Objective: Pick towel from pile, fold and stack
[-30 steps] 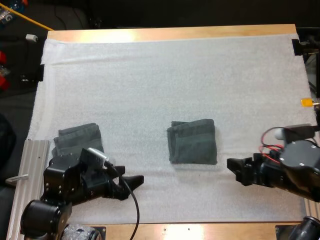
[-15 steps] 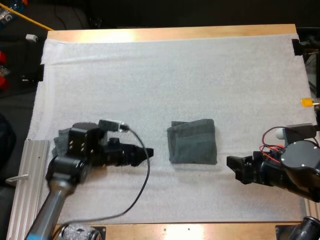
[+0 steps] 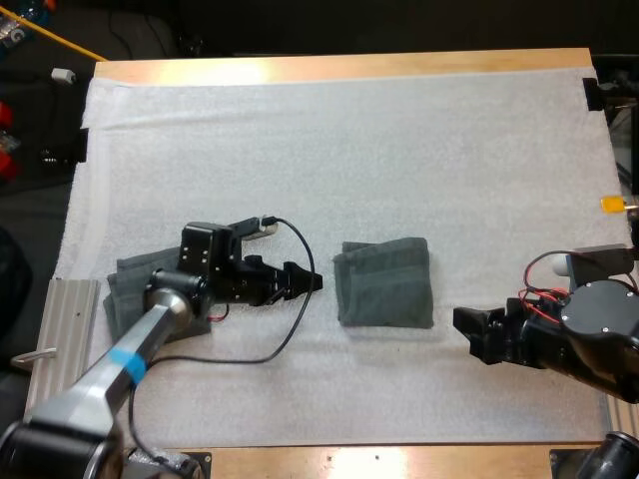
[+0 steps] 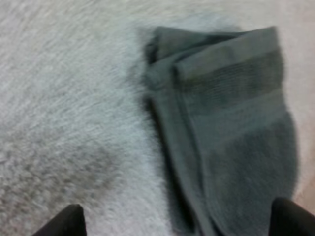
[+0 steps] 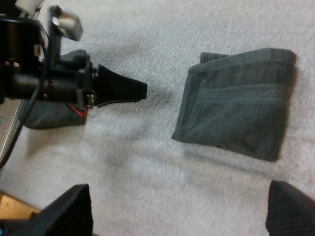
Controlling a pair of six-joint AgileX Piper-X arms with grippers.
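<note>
A folded dark grey-green towel (image 3: 384, 282) lies flat in the middle of the white mat (image 3: 349, 150). A second towel (image 3: 128, 291) lies at the mat's left, partly hidden under my left arm. My left gripper (image 3: 308, 281) hovers just left of the folded towel, pointing at it. Its wrist view has the fingers (image 4: 66, 222) open, wide apart, over the mat by the folded towel (image 4: 231, 132). My right gripper (image 3: 474, 335) sits to the right of and nearer than the towel, open and empty. Its view takes in the folded towel (image 5: 238, 115), the left gripper (image 5: 125, 88) and the second towel (image 5: 47, 114).
An aluminium rail (image 3: 55, 344) runs along the mat's near left edge. A black clamp (image 3: 592, 93) sits at the far right corner. Bare mat stretches beyond the towels toward the far wooden edge (image 3: 339, 66).
My left arm has come down and reached forward and right, bringing its gripper close to the folded towel. The right arm and both towels have stayed put.
</note>
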